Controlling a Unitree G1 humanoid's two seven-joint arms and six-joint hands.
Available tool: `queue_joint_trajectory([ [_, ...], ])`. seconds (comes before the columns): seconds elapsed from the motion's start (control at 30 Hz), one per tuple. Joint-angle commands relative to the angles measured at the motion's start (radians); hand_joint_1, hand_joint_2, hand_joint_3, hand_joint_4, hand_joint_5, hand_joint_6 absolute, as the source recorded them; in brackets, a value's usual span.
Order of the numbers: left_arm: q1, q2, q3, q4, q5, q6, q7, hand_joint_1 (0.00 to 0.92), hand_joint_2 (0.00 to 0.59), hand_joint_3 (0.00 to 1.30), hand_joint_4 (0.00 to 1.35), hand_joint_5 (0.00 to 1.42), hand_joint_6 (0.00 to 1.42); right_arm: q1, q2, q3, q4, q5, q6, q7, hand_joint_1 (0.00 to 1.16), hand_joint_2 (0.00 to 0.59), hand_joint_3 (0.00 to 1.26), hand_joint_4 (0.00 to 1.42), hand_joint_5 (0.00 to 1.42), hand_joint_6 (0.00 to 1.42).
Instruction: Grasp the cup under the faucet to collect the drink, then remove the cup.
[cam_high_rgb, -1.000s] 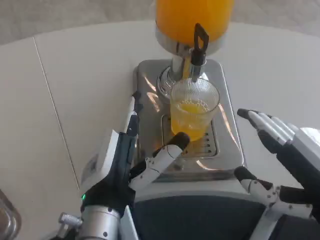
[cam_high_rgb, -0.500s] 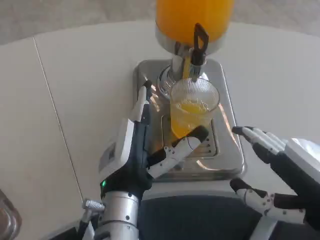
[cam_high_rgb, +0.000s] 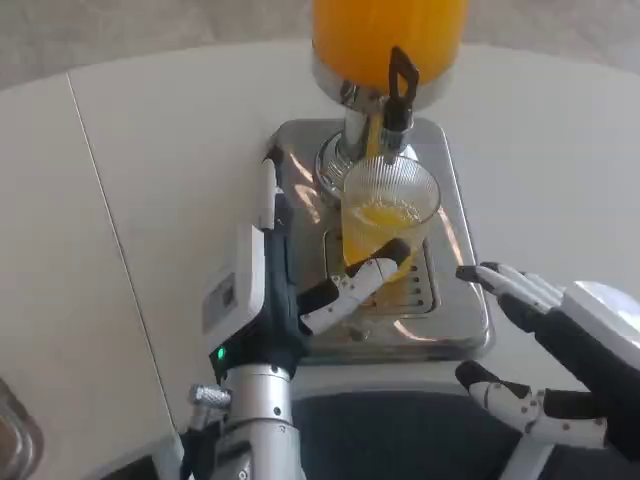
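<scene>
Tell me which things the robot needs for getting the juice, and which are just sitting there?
Needed:
cup partly filled with orange drink
faucet above it
orange drink tank
drip tray
left hand, no finger touching the cup
right hand, fingers apart, holding nothing

Just there:
white table
metal tray at the bottom left corner

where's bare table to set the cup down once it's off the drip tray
The white table left of the dispenser base, beyond the left hand, is bare, as is the stretch right of the base above the right hand. The drip tray under the cup and faucet is crowded.
</scene>
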Motion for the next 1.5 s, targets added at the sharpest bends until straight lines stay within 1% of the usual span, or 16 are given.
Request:
queue_joint_trajectory([
  [0.03,-0.026,-0.02,-0.009,0.065,0.005,-0.007,0.047,0.395,0.051,0.0,0.0,0.26,0.37,0.001,-0.015,-0.012,0.016,0.015,0.005,0.01,0.4,0.453,0.06,0.0,0.0,0.0],
  [0.23,-0.043,-0.036,-0.008,0.12,-0.011,-0.031,0.088,0.397,0.05,0.0,0.0,0.26,0.37,0.0,-0.021,-0.018,0.029,0.026,0.011,0.01,0.4,0.465,0.07,0.0,0.0,0.0],
  [0.47,-0.04,-0.051,-0.009,0.139,-0.014,-0.031,0.123,0.391,0.051,0.0,0.0,0.26,0.37,-0.002,-0.023,-0.021,0.036,0.035,0.022,0.013,0.4,0.469,0.07,0.0,0.0,0.0],
  [0.63,-0.05,-0.052,-0.018,0.145,-0.014,-0.043,0.126,0.385,0.048,0.0,0.0,0.26,0.36,-0.008,-0.021,-0.01,0.048,0.038,0.025,0.015,0.41,0.468,0.07,0.0,0.0,0.0],
  [0.9,-0.065,-0.049,-0.039,0.142,-0.012,-0.085,0.118,0.371,0.04,0.0,0.0,0.26,0.37,-0.013,-0.016,-0.007,0.062,0.043,0.025,0.01,0.41,0.47,0.07,0.0,0.0,0.0],
  [1.13,-0.063,-0.042,-0.042,0.126,-0.011,-0.09,0.117,0.357,0.042,0.0,0.0,0.28,0.38,-0.017,-0.012,-0.003,0.074,0.047,0.029,0.008,0.42,0.474,0.07,0.0,0.0,0.0],
  [1.5,-0.092,-0.063,-0.051,0.165,-0.02,-0.087,0.112,0.352,0.04,0.0,0.0,0.28,0.38,-0.035,-0.014,0.008,0.098,0.053,0.036,0.01,0.42,0.482,0.07,0.0,0.0,0.0],
])
